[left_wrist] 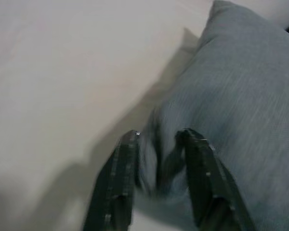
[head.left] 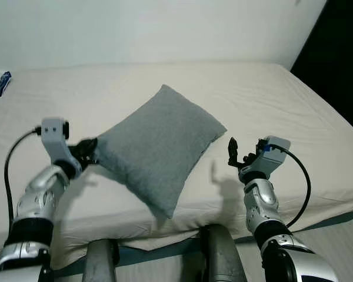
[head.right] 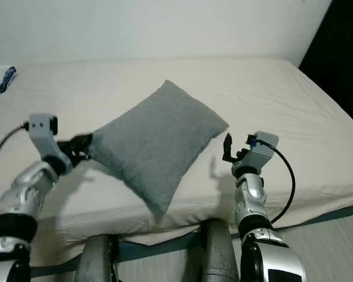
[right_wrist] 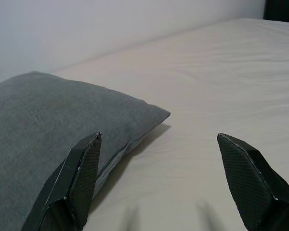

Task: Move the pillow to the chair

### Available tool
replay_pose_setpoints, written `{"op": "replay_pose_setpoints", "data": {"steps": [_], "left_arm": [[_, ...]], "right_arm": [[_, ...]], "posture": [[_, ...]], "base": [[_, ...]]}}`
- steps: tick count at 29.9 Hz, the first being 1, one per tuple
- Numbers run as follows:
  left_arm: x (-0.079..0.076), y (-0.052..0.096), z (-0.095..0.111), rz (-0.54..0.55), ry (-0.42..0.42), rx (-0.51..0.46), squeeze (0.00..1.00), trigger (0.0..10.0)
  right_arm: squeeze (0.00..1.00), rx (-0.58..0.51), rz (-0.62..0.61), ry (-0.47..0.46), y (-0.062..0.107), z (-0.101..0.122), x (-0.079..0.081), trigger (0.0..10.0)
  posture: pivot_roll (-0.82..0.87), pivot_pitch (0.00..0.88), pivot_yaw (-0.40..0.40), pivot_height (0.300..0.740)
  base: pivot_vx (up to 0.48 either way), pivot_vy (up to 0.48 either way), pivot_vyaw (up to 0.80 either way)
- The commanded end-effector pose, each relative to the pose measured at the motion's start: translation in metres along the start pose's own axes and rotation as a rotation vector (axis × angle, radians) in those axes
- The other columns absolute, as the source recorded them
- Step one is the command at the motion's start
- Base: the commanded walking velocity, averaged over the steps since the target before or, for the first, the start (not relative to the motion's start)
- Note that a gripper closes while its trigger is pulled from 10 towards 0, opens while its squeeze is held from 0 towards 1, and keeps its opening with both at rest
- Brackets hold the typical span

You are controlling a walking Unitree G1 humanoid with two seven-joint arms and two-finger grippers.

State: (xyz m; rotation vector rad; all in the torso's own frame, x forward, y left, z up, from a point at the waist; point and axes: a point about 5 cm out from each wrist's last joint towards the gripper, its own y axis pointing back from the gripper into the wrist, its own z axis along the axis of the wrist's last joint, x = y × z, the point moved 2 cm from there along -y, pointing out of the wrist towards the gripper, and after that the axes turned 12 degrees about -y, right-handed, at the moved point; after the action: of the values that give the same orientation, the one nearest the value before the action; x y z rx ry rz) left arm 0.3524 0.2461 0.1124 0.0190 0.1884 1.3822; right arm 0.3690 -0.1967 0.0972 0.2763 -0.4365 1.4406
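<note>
You see the grey pillow [head.left: 159, 145] on the cream bed [head.left: 282, 106], lying as a diamond, with one corner toward the wall and one corner toward the near edge of the mattress. Its left corner is lifted a little and it is between the fingers of your left claw [head.left: 89, 154]. In the left wrist view the two black fingers [left_wrist: 119, 185] stand apart around a bunched fold of the grey cloth, so this claw is not gripping the pillow at that corner. The near corner of the pillow hangs just over the edge of the bed.

Your right claw [head.left: 233, 154] is held up beside the right side of the pillow, near to it but apart from it. In the right wrist view its fingers [right_wrist: 77, 183] stand wide from each other with nothing between them, so this claw is released; the pillow's right corner [right_wrist: 149, 115] lies ahead of it on the sheet.

The sheet has soft wrinkles around the pillow, and the pillow puts a shadow on the bed under its raised left part. A black cable runs from each wrist along the silver arm.

At the far left of the bed, near the wall, there is a small white and blue package [head.left: 0, 83], well apart from the pillow. On the right, past the bed's corner, the room is dark
</note>
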Motion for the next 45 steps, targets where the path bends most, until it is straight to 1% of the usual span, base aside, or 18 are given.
{"op": "replay_pose_setpoints", "data": {"steps": [1,8,12,13,15,17,18,21,22,23,28,31,35,36,37,38,41,45], "left_arm": [[0.015,0.008,-0.011,0.081,0.099,0.020,1.00,10.0],[0.049,0.026,-0.016,0.203,0.236,0.014,1.00,10.0],[0.049,0.038,-0.037,0.143,0.306,0.165,1.00,10.0],[0.044,0.045,-0.053,0.113,0.326,0.265,1.00,10.0],[0.032,0.056,-0.077,0.058,0.448,0.364,0.42,10.0],[0.032,0.056,-0.077,0.058,0.448,0.364,0.42,10.0],[0.013,0.058,-0.089,-0.010,0.540,0.368,0.00,10.0],[-0.003,0.056,-0.095,-0.061,0.556,0.349,0.00,10.0],[-0.010,0.053,-0.094,-0.070,0.613,0.306,1.00,10.0],[-0.010,0.053,-0.094,-0.070,0.613,0.306,1.00,10.0],[-0.024,0.037,-0.082,-0.077,0.847,0.136,1.00,10.0],[-0.028,0.034,-0.081,-0.083,0.877,0.128,1.00,10.0],[-0.049,0.023,-0.084,-0.115,0.849,0.163,1.00,10.0],[-0.056,0.018,-0.083,-0.117,0.862,0.149,0.13,10.0],[-0.056,0.018,-0.083,-0.117,0.862,0.149,0.13,10.0],[-0.065,0.012,-0.078,-0.132,0.873,0.127,0.00,10.0],[-0.089,-0.003,-0.056,-0.209,0.941,0.010,0.00,10.0],[-0.097,-0.007,-0.047,-0.243,0.965,-0.031,0.00,10.0]], "right_arm": [[0.00,0.006,-0.003,0.008,0.002,-0.002,-0.002,10.0],[0.00,0.008,-0.003,0.010,0.002,-0.002,-0.003,10.0],[0.00,0.012,-0.001,0.008,0.003,-0.004,-0.002,10.0],[0.00,0.014,0.000,0.006,0.003,-0.004,-0.001,10.0],[0.00,0.015,0.002,0.002,0.003,-0.005,0.000,10.0],[0.00,0.015,0.002,0.002,0.003,-0.005,0.000,10.0],[0.00,0.016,0.003,0.000,0.004,-0.006,0.000,10.0],[0.00,0.017,0.004,0.000,0.004,-0.007,0.000,10.0],[0.00,0.018,0.005,0.001,0.004,-0.007,0.000,10.0],[0.00,0.018,0.005,0.001,0.004,-0.007,0.000,10.0],[0.00,0.017,0.007,0.003,0.005,-0.007,0.000,10.0],[0.00,0.017,0.006,0.004,0.005,-0.007,0.000,10.0],[0.00,0.015,0.005,0.004,0.005,-0.007,-0.001,10.0],[0.00,0.017,0.006,0.004,0.005,-0.007,0.000,10.0],[0.00,0.017,0.006,0.004,0.005,-0.007,0.000,10.0],[0.00,0.018,0.008,0.003,0.005,-0.007,0.000,10.0],[0.00,0.018,0.011,-0.001,0.004,-0.007,0.002,10.0],[0.00,0.017,0.011,-0.002,0.004,-0.007,0.003,10.0]], "posture": [[0.09,0.093,-0.081,0.560],[0.09,0.090,-0.082,0.560],[0.10,0.081,-0.081,0.560],[0.10,0.081,-0.081,0.560],[0.11,0.075,-0.076,0.560],[0.11,0.075,-0.076,0.560],[0.11,0.073,-0.077,0.560],[0.11,0.073,-0.077,0.560],[0.10,0.071,-0.076,0.560],[0.10,0.071,-0.076,0.560],[0.10,0.069,-0.072,0.560],[0.10,0.068,-0.071,0.560],[0.10,0.072,-0.073,0.560],[0.10,0.074,-0.074,0.560],[0.10,0.074,-0.074,0.560],[0.09,0.077,-0.073,0.560],[0.09,0.079,-0.070,0.560],[0.09,0.079,-0.069,0.560]], "base": [[0.000,0.000,0.00],[0.000,0.000,0.00],[0.000,0.000,0.00],[0.000,0.000,0.00],[0.000,0.000,0.00],[0.000,0.000,0.00],[0.000,0.000,0.00],[0.000,0.000,0.00],[0.000,0.000,0.00],[0.000,0.000,0.00],[0.000,0.000,0.00],[0.000,0.000,0.00],[0.000,0.000,0.00],[0.000,0.000,0.00],[0.000,0.000,0.00],[0.000,0.000,0.00],[0.000,0.000,0.00],[0.000,0.000,0.00]]}}
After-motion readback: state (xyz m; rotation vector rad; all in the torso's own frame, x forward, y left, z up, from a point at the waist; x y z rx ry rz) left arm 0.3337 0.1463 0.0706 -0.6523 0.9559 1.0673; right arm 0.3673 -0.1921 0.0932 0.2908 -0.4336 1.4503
